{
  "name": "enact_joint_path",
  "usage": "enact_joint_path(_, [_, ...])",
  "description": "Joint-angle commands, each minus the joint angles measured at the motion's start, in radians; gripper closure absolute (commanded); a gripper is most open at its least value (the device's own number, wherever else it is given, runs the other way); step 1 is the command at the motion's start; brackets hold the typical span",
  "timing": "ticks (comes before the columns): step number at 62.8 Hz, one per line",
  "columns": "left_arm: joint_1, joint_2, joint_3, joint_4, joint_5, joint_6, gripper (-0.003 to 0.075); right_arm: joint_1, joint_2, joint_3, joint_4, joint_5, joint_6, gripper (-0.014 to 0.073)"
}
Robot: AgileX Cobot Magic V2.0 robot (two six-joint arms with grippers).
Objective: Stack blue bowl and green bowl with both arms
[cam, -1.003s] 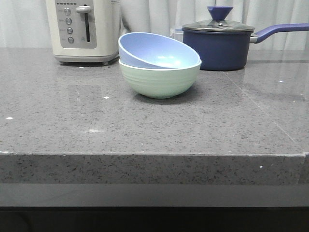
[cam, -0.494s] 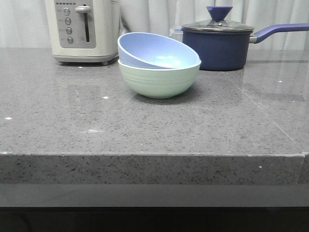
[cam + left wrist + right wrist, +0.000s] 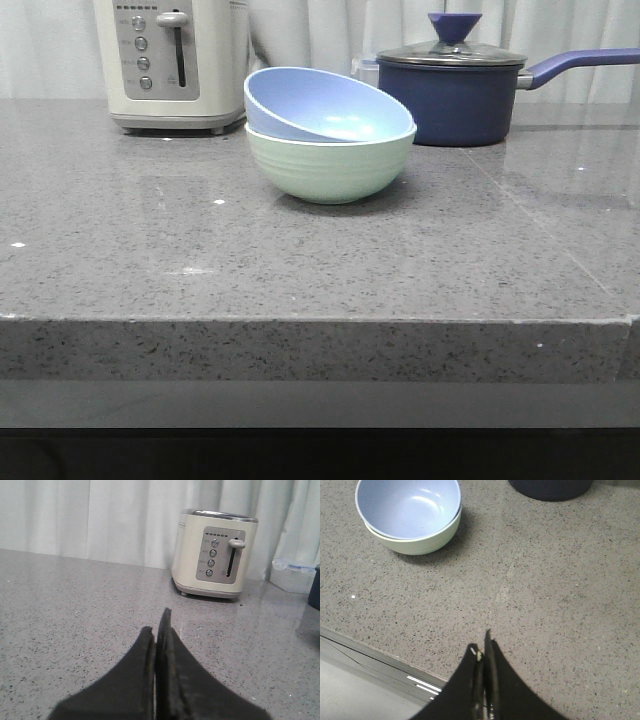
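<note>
Front view, L to R: you've got a cream toaster (image 3: 170, 62) at the back left, then the blue bowl (image 3: 325, 103) sitting inside the green bowl (image 3: 330, 165) mid-counter, then a navy saucepan (image 3: 455, 90) w/ glass lid just behind-right of the bowls.

Stack looks basically done, but the blue one sits tilted, its rim higher on the left, so it isn't nested flat. What's left, I'd judge, is a nudge to seat it, or nothing.

Left gripper (image 3: 159, 630) has its fingers pressed together, holding nothing, and points at the toaster. Right gripper (image 3: 482, 647) is likewise closed and empty, near the counter edge, well apart from the bowls.

Surface is a grey speckled stone counter (image 3: 300, 270) w/ a few white flecks; pale curtains (image 3: 75, 515) behind.
</note>
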Motion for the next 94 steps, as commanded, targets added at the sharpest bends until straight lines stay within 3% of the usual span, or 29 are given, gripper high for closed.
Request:
enact_joint_path(1, [0.001, -0.018, 0.005, 0.000, -0.082, -0.005, 0.0740, -0.001, 0.000, -0.023, -0.006, -0.073, -0.005, 0.0648])
enact_joint_path(39, [0.001, -0.018, 0.005, 0.000, -0.082, -0.005, 0.0740, -0.001, 0.000, -0.023, -0.007, -0.073, -0.005, 0.0648])
enact_joint_path(44, [0.001, -0.018, 0.005, 0.000, -0.082, -0.005, 0.0740, -0.010, -0.016, -0.007, -0.053, -0.097, -0.005, 0.0648])
enact_joint_path(56, [0.001, -0.016, 0.005, 0.000, -0.082, -0.005, 0.0740, -0.174, -0.176, 0.197, -0.088, -0.433, -0.005, 0.0649])
enact_joint_path(74, [0.001, -0.016, 0.005, 0.000, -0.082, -0.005, 0.0740, -0.327, -0.515, 0.622, -0.088, -0.890, -0.005, 0.0649])
enact_joint_path(85, [0.001, -0.016, 0.005, 0.000, -0.082, -0.005, 0.0740, -0.334, -0.650, 0.750, -0.088, -0.929, -0.005, 0.0649])
enact_joint_path(94, [0.001, -0.016, 0.005, 0.000, -0.082, -0.005, 0.0740, -0.349, -0.658, 0.751, -0.088, -0.894, -0.005, 0.0649])
